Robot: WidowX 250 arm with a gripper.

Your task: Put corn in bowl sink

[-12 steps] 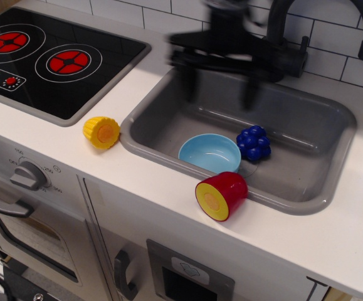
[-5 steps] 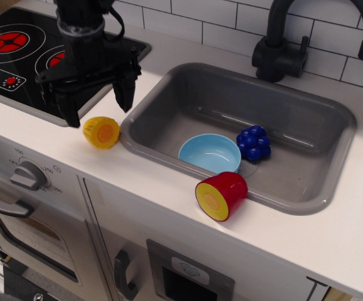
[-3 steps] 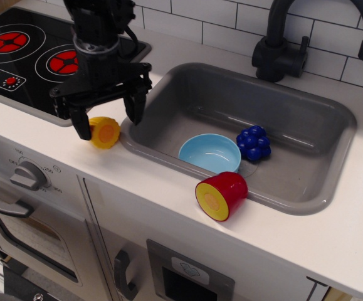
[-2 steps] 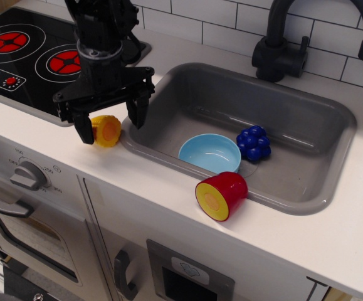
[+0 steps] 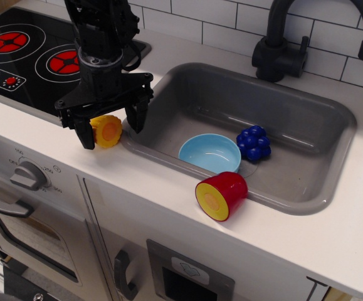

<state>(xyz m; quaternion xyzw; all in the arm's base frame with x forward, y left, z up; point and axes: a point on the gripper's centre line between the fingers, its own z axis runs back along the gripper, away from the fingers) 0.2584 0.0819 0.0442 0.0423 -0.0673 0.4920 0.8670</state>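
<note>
Black gripper (image 5: 111,127) pointing down, 2 fingers (image 5: 84,133) spread wide apart.

Toy play kitchen: white counter (image 5: 306,232), black stovetop (image 5: 24,56) with red rings, grey sink (image 5: 294,125), black faucet (image 5: 281,44), white tile wall (image 5: 187,9), oven knob (image 5: 27,177).

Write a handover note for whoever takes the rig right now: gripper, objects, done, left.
Gripper: open, lowered around the corn, one finger on each side, not closed on it.
Corn: on its side on the white counter, just left of the sink rim.
Bowl: light blue, empty, on the sink floor beside the blue berry cluster.
Done: approach only.
Left: close on the corn, lift, carry right, drop it in the bowl.
</note>
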